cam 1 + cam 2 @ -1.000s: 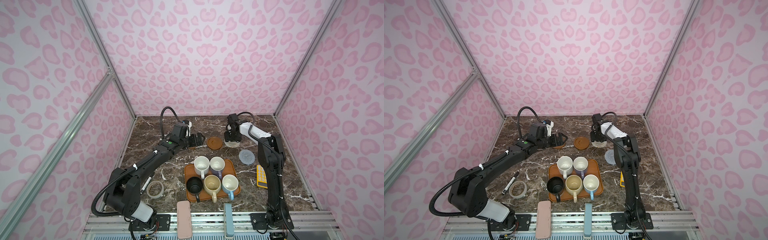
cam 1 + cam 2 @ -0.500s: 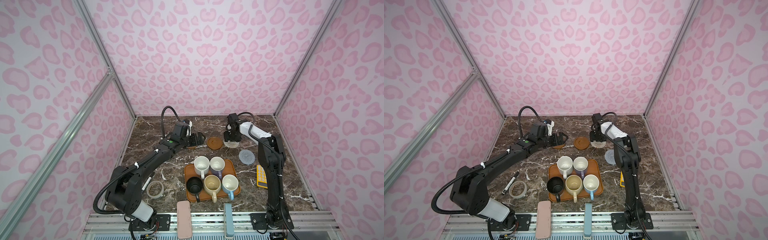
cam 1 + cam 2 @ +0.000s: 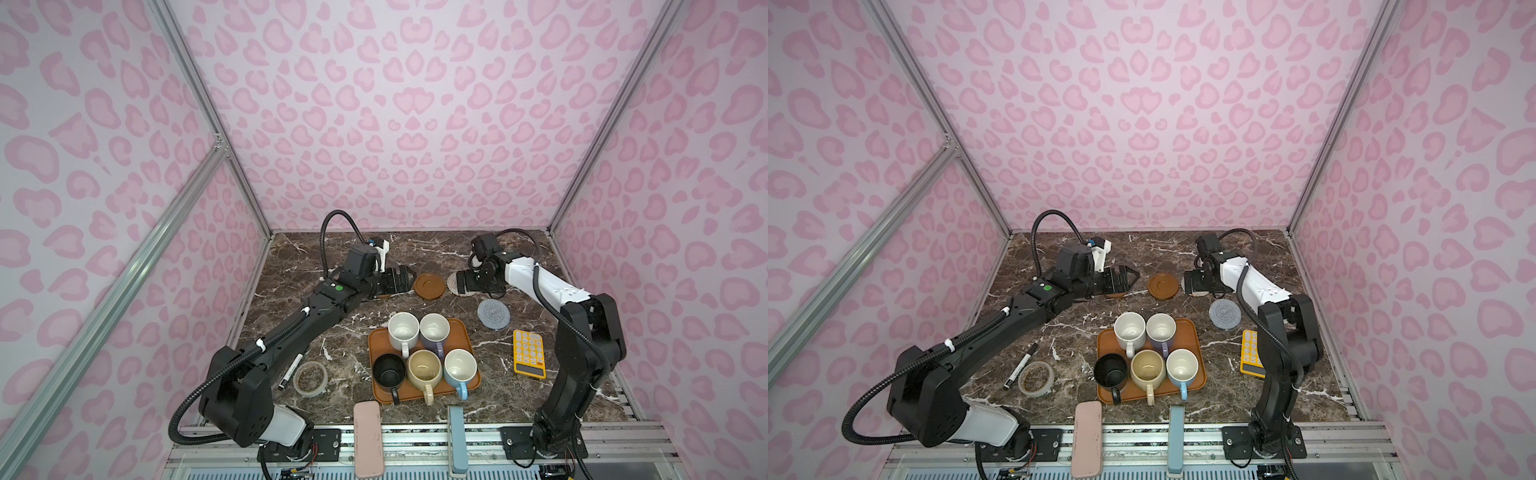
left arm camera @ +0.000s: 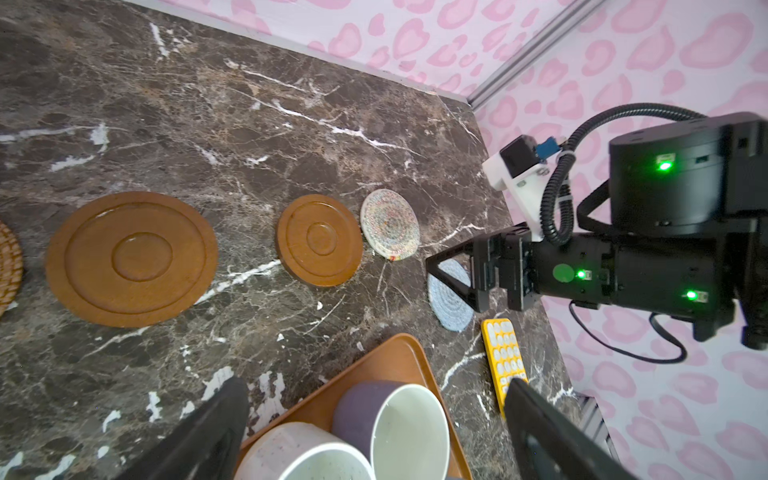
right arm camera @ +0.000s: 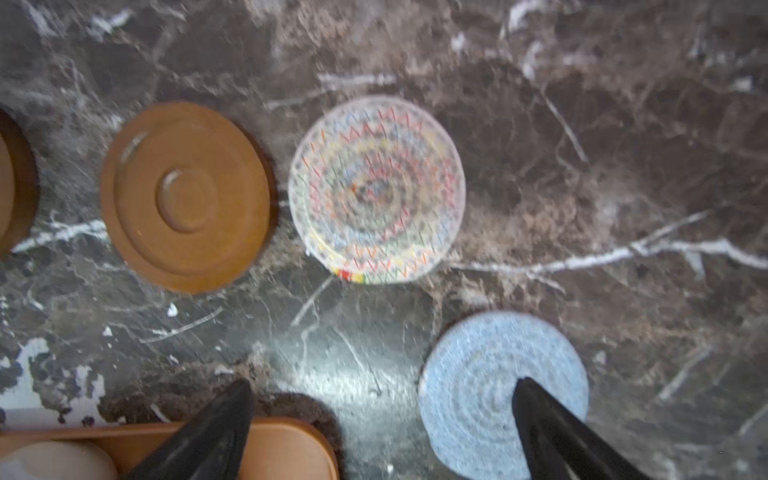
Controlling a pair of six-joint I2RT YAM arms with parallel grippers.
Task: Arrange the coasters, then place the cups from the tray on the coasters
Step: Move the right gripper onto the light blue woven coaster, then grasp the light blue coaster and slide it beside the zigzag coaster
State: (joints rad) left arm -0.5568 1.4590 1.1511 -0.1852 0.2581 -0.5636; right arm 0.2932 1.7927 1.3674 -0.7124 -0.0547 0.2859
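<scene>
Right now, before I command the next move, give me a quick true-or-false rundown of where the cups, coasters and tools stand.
1. All five cups stand on the tray. True.
2. The right tool grips the beige woven coaster. False: the tool is open and the coaster lies flat on the table.
3. The left tool is open. True.
4. The grey-blue coaster bears a cup. False: it is bare.
5. The tape roll lies on the tray. False: it lies on the table, left of the tray in both top views.

No text is legible anywhere; the yellow calculator's [image 3: 529, 353] key markings are too small to read.
</scene>
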